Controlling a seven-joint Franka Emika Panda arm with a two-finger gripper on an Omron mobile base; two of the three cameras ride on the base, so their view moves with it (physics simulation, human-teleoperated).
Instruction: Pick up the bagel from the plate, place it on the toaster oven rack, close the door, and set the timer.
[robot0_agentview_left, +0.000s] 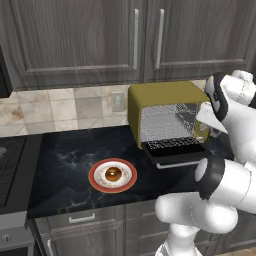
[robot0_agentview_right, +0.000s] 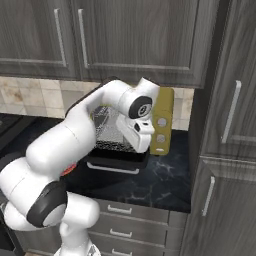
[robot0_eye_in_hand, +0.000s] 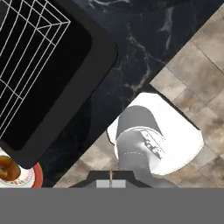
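Note:
The bagel lies on the plate on the dark counter, left of the olive toaster oven. Its door hangs open and flat, with the toaster oven rack showing just above it. My gripper hovers over the right part of the open door, pointing down, shut with nothing in it. In the hand view the closed tips meet at the bottom, with the door and the rack at upper left. The plate and the bagel sit at the lower left corner.
Two round knobs sit on the oven's right panel. A stove borders the counter on the left, a tall cabinet on the right. Wall cabinets hang above and drawers run below the counter edge.

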